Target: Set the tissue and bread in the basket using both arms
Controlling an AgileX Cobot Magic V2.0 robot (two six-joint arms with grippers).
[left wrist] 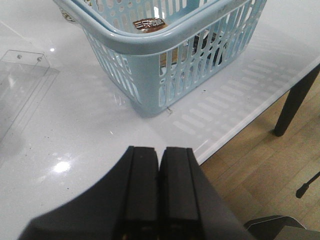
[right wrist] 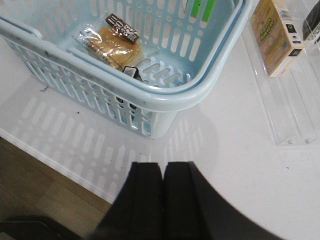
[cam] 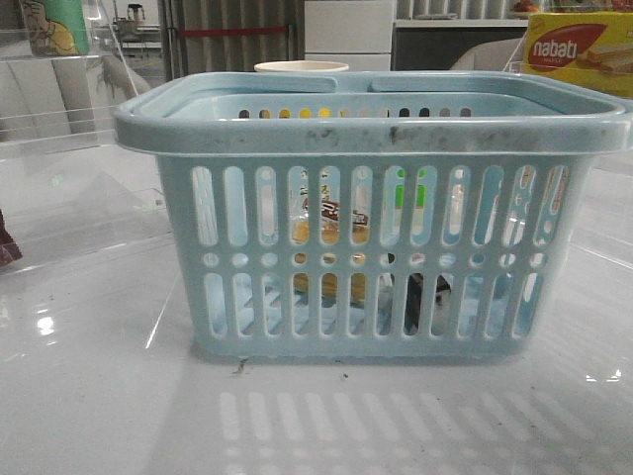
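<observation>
The tan-yellow bread in its clear plastic wrapper with a black, white-lettered label (right wrist: 114, 44) lies inside the large pale blue slotted plastic basket (cam: 371, 134), propped against the basket's inner wall with the label end uppermost; through the slots of the front view it shows as a yellow shape left of centre (cam: 326, 223). Just beside it, lower on the basket floor, sits the small black-and-white tissue pack (right wrist: 132, 73), of which only a corner shows from the right wrist camera, while the front view gives a dark patch behind the lower slots (cam: 420, 295). The basket stands upright on the glossy white table (cam: 99, 396), near the table's front edge, its thick rim scuffed with grey marks. The left gripper (left wrist: 160, 200) is over the bare table short of one corner of the basket, its two black fingers pressed together with nothing between them. The right gripper (right wrist: 162, 200) is likewise apart from the basket by another corner, its fingers closed flat against each other and empty. A yellow-and-red "nabati" box (cam: 582, 51) sits beyond the basket on the right, resting on a clear acrylic stand (right wrist: 280, 107), and a pale round cup rim (cam: 302, 67) shows just behind the basket's far edge.
</observation>
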